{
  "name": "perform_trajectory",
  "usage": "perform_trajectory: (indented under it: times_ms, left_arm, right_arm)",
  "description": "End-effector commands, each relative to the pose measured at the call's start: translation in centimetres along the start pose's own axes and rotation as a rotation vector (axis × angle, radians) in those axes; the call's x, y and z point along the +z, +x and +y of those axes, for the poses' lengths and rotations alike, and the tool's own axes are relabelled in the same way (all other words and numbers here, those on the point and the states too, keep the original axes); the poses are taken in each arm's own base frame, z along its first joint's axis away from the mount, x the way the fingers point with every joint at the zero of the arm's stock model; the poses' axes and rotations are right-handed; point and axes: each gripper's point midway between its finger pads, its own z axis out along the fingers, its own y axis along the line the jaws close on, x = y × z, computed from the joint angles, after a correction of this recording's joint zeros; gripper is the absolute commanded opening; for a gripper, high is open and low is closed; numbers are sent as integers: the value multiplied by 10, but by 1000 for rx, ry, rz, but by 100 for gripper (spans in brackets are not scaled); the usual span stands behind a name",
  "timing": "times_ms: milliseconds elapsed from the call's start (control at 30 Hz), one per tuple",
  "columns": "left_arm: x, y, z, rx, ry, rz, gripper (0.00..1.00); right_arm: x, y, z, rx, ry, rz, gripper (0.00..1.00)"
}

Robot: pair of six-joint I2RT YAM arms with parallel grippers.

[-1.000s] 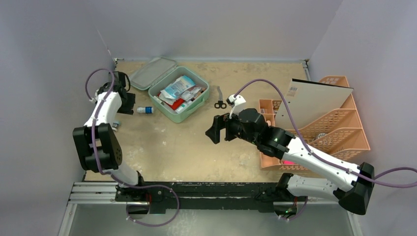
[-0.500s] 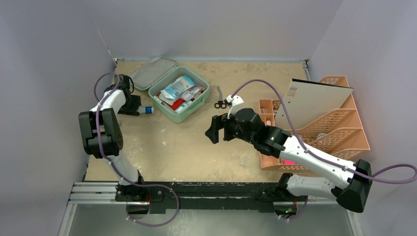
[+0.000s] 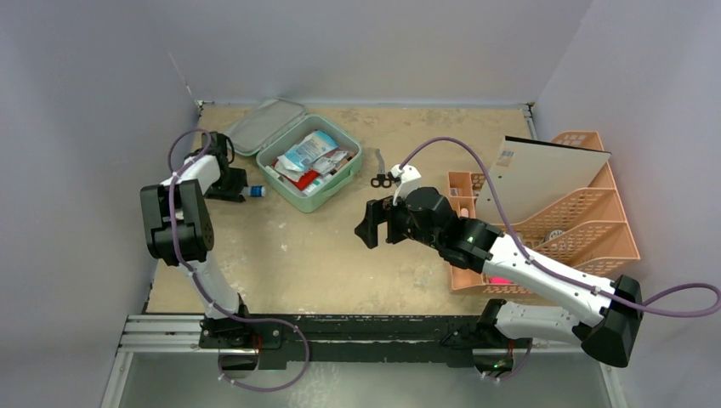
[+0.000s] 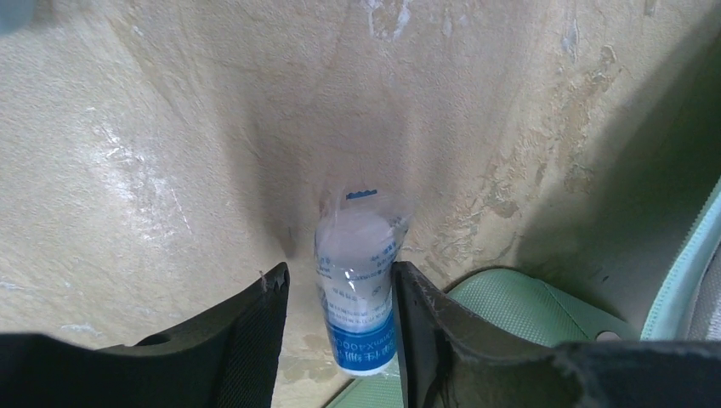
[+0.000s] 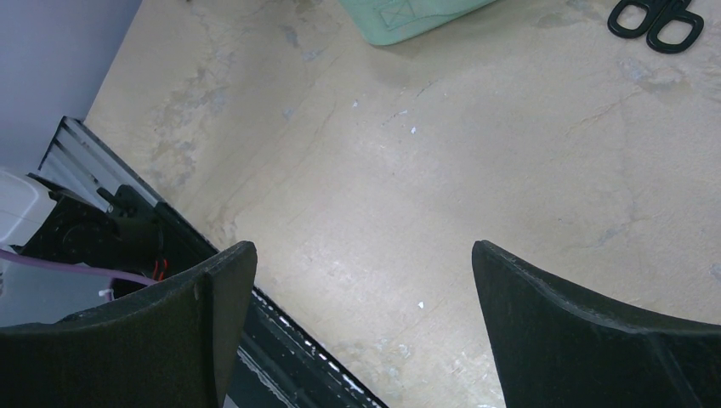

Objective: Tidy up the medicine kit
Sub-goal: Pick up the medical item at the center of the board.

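Kit [image 3: 330, 194] open, packets inside. Left gripper [image 4: 338, 270] just left of kit, half-open, straddling lying bottle [image 4: 357, 297], gap at one finger. Right gripper [image 5: 361, 246] right of kit, wide, empty.

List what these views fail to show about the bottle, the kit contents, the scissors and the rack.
- Small bottle: in the left wrist view the label print is blurred. In the top view the left pincer covers part of it.
- Medicine kit: in the top view the packet wording is too small to read.
- Scissors: in the right wrist view the top edge cuts off the blades.
- Rack: in the top view the right arm partly hides the pink item.
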Motion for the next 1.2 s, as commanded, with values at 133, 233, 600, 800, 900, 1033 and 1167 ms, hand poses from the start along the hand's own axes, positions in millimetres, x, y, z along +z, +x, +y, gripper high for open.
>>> perform_trajectory:
  times_ms: [133, 233, 600, 800, 900, 1033, 1167]
  left_arm:
    - [2, -5, -8, 16, 8, -3, 41]
    - [-5, -10, -5, 40, -7, -28, 35]
    - [-50, -27, -10, 87, 47, -92, 29]
    - [-84, -25, -23, 130, 121, -94, 29]
    - [-106, -19, -36, 198, 169, -122, 30]
    - [-136, -2, -59, 347, 261, -180, 31]
    - [-156, 25, -68, 429, 306, -188, 32]
  right_arm:
    - [-2, -10, 5, -1, -9, -27, 99]
    - [-3, -11, 5, -5, -8, -31, 99]
    - [-2, -9, 6, -4, -17, -27, 99]
    - [-3, -10, 6, -6, -16, -29, 99]
    - [-3, -9, 6, -5, -20, -27, 99]
    - [-3, -9, 8, -2, -26, -25, 99]
    - [-4, -9, 7, -4, -26, -29, 99]
